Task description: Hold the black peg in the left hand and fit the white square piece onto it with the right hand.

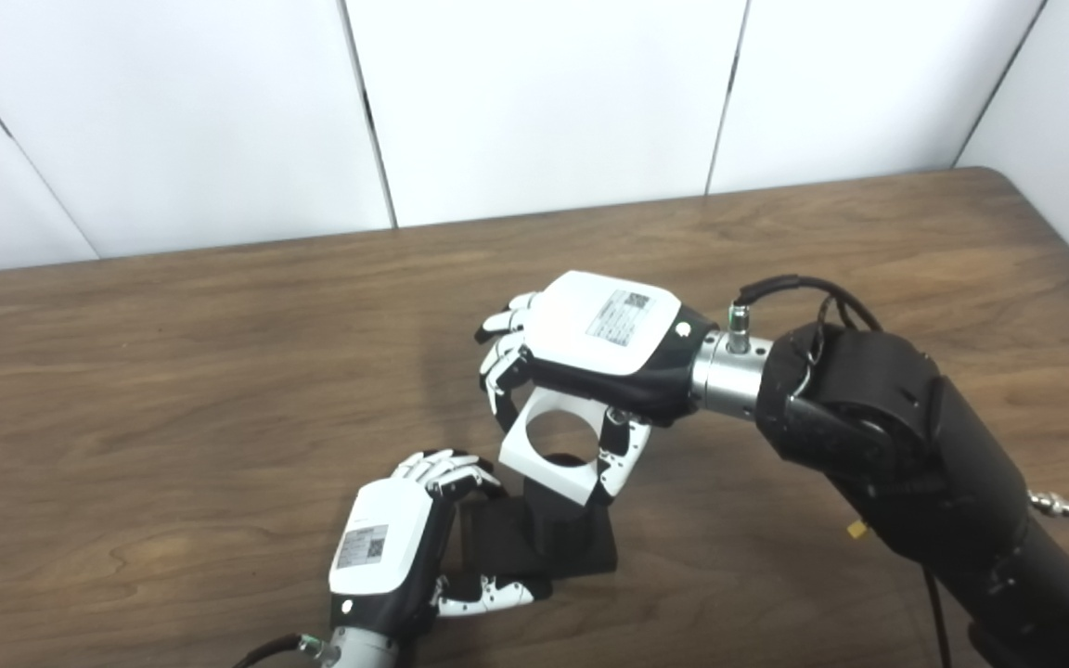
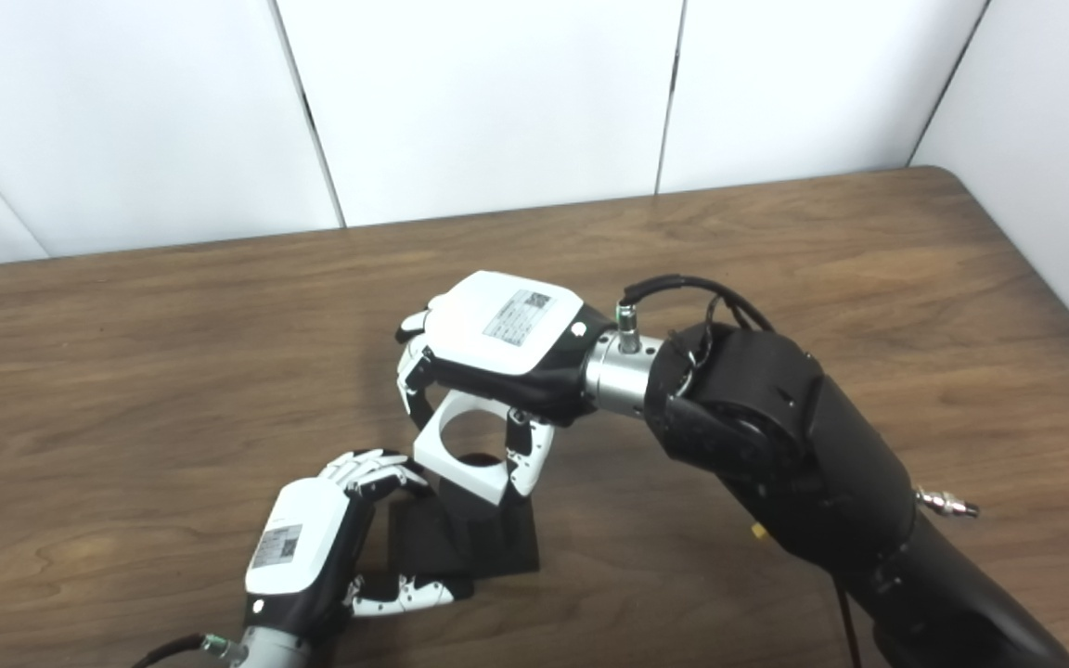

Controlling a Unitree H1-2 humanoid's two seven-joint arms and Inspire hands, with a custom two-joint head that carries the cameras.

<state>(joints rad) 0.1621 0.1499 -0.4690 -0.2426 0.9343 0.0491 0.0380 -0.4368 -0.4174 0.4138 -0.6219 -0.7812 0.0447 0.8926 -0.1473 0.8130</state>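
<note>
On a wooden surface (image 1: 173, 390), the left hand (image 1: 395, 547) grips the black peg (image 1: 544, 538) by its base while the right hand (image 1: 590, 357) holds the white square piece (image 1: 548, 459) tilted, touching the peg's top.

Nothing actually readable anywhere. Just a white sticker with a QR-type code and a few blurry lines of print on the back of the right hand (image 1: 604, 327), way too small to make out. Same deal on the back of the left hand (image 1: 384, 547): small label with a square code, text too fuzzy to read.
</note>
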